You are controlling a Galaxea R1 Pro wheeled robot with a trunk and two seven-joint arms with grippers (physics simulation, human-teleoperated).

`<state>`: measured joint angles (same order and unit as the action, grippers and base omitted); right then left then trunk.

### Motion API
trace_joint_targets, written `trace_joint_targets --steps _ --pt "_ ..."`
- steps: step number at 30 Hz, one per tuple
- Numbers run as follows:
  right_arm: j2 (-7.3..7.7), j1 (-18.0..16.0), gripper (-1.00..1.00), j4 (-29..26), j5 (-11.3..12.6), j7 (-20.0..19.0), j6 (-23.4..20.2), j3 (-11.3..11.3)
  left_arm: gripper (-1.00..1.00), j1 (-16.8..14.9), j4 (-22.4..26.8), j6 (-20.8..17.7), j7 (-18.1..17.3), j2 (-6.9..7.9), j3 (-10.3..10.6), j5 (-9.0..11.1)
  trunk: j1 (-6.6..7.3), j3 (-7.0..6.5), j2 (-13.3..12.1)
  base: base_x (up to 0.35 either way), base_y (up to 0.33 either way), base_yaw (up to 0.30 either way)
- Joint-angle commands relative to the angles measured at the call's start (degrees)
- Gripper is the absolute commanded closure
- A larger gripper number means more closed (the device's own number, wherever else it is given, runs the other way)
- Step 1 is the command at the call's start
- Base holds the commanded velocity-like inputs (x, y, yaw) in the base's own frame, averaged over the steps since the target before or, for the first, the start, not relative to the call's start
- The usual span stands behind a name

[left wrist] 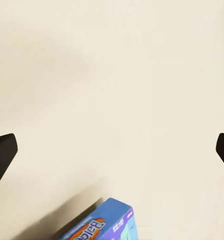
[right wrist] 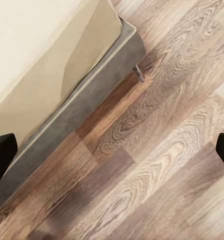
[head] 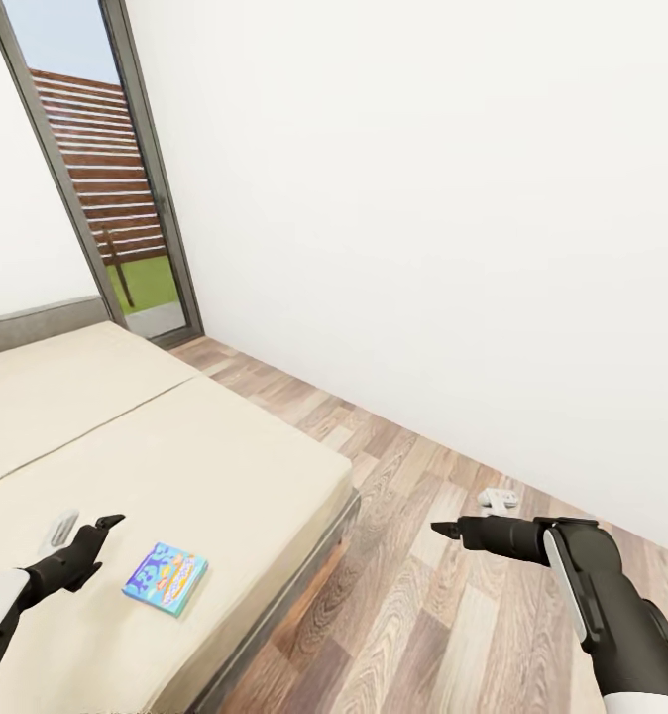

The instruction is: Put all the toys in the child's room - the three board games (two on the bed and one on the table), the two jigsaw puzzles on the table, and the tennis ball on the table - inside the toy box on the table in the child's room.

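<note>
Left claw (head: 104,524) spread beside board game (head: 166,578) — on bed (head: 225,466).

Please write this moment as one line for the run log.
left gripper: open, near board game on bed | right gripper: open, over floor

We look down on a beige bed (head: 205,446) that runs from the lower left toward a glass door (head: 106,188) in the far corner. A blue board game (head: 166,578) lies flat on the mattress near its front edge. Our left gripper (head: 104,524) hangs over the bed just beside the game, apart from it, its fingers a little spread. Our right gripper (head: 446,531) reaches out over the wood floor (head: 443,615), well clear of the bed. A small white object (head: 498,497) sits on the floor by the white wall (head: 423,218).
</note>
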<state>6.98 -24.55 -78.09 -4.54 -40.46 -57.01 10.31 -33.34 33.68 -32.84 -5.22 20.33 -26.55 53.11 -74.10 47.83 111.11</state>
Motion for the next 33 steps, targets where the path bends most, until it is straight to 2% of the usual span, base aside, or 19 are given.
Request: trace_joint_targets --steps 1,5,9,12,16,31,33 --pt "-0.01 0.0 -1.00 0.0 -0.5 -0.5 -0.2 0.1 -1.00 -0.1 0.0 -0.4 -0.2 -0.03 -0.3 0.0 -0.22 0.24 0.4 0.000 0.000 0.004" --pt "0.11 -0.1 -1.00 0.0 -0.4 -0.5 -0.2 0.1 -1.00 -2.3 -1.1 -0.2 -0.1 -0.26 1.4 -0.1 -1.10 0.96 2.0 0.000 0.000 0.002" --pt "0.15 -0.1 -1.00 0.0 -0.3 -0.5 -0.2 0.1 -1.00 -3.0 -1.8 0.0 0.0 -0.33 2.9 -0.1 -1.98 1.67 3.6 0.000 0.000 0.001" --pt "0.21 0.0 -1.00 0.0 -0.3 -0.5 -0.2 0.1 -1.00 -3.8 -3.5 0.5 0.0 -0.40 4.7 -0.1 -2.64 2.21 4.9 0.000 0.000 0.000" --pt "0.27 0.0 -1.00 -0.1 -0.2 -0.5 -0.2 0.1 -1.00 -4.6 -6.0 2.1 0.0 -0.34 5.9 -0.2 -3.51 2.93 6.5 0.000 0.000 0.000" --pt "0.31 0.0 -1.00 -0.4 -0.1 -0.7 -0.2 0.2 -1.00 -5.9 -8.1 3.7 -0.3 -0.32 6.8 -0.2 -6.81 5.62 12.5 0.000 0.000 0.000" --pt "0.32 0.0 -1.00 -0.4 -0.1 -0.7 -0.2 0.2 -1.00 -5.8 -8.1 4.1 -0.5 -0.35 6.8 -0.2 -6.81 5.62 12.5 0.000 0.000 0.000"
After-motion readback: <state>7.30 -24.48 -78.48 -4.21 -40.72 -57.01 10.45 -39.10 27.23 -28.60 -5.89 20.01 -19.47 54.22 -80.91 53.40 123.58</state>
